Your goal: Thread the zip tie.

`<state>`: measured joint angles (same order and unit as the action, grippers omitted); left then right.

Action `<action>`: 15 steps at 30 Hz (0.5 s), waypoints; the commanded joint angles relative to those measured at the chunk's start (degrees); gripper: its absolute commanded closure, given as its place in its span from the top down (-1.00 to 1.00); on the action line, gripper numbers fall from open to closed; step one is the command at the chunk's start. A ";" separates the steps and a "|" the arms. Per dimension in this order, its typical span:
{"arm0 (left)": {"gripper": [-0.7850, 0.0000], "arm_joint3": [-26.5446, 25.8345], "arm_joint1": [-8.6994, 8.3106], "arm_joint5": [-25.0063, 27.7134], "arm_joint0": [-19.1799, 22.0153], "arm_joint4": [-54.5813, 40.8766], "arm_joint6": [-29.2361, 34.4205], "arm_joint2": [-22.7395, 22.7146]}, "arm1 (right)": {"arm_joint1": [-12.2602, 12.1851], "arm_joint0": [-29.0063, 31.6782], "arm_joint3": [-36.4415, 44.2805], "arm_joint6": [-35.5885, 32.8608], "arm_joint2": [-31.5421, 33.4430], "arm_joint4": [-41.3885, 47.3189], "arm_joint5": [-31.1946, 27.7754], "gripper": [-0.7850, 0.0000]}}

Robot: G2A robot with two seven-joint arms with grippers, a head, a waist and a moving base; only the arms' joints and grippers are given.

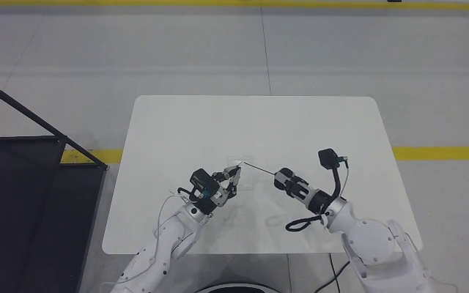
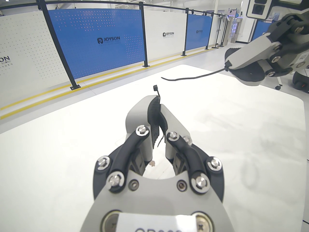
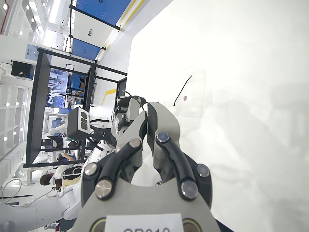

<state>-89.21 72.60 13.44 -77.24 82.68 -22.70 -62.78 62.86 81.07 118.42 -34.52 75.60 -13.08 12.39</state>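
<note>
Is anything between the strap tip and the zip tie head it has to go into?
Nothing visible: open air lies between the tip of the right gripper's strap and the head sticking up from the left gripper.

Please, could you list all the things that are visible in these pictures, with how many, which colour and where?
zip tie head: 1, black, raised over the table.
zip tie strap: 1, black, in the air, free tip pointing toward the head, apart from it; same tie or not, cannot tell.
clear sheet: 1, transparent, flat on the table.
scrap: 1, tan, on the sheet.
table: 1, white.
fence panels: several, blue and white, beyond the table.
left gripper: 1, grey and black, jaws shut on the head end.
right gripper: 1, grey and black, jaws shut on the strap.
</note>
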 commanded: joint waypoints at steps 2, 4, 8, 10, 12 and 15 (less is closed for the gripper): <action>-1.00 0.00 0.00 0.00 0.00 0.00 0.00 0.00 | -0.03 0.90 1.53 0.28 -0.39 -1.62 1.82 -1.00; -1.00 0.00 0.00 0.00 0.00 0.00 0.00 0.00 | -0.12 1.56 2.93 -0.39 -0.88 -3.27 2.65 -1.00; -1.00 0.00 0.00 0.00 0.00 0.00 0.00 0.00 | -0.12 2.77 5.79 0.52 -1.92 -6.55 6.01 -1.00; -1.00 0.00 0.00 0.00 0.00 0.00 0.00 0.00 | -0.03 3.01 6.93 1.21 -2.53 -7.49 8.01 -1.00; -1.00 0.00 0.00 0.00 0.00 0.00 0.00 0.00 | 0.08 2.69 7.80 1.27 -3.08 -7.81 9.96 -1.00; -1.00 0.00 0.00 0.00 0.00 0.00 0.00 0.00 | 0.23 1.74 8.67 0.82 -3.89 -8.59 13.06 -1.00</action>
<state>-89.21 72.60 13.44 -77.24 82.68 -22.70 -62.78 63.04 83.23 126.80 -33.48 72.06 -21.21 23.98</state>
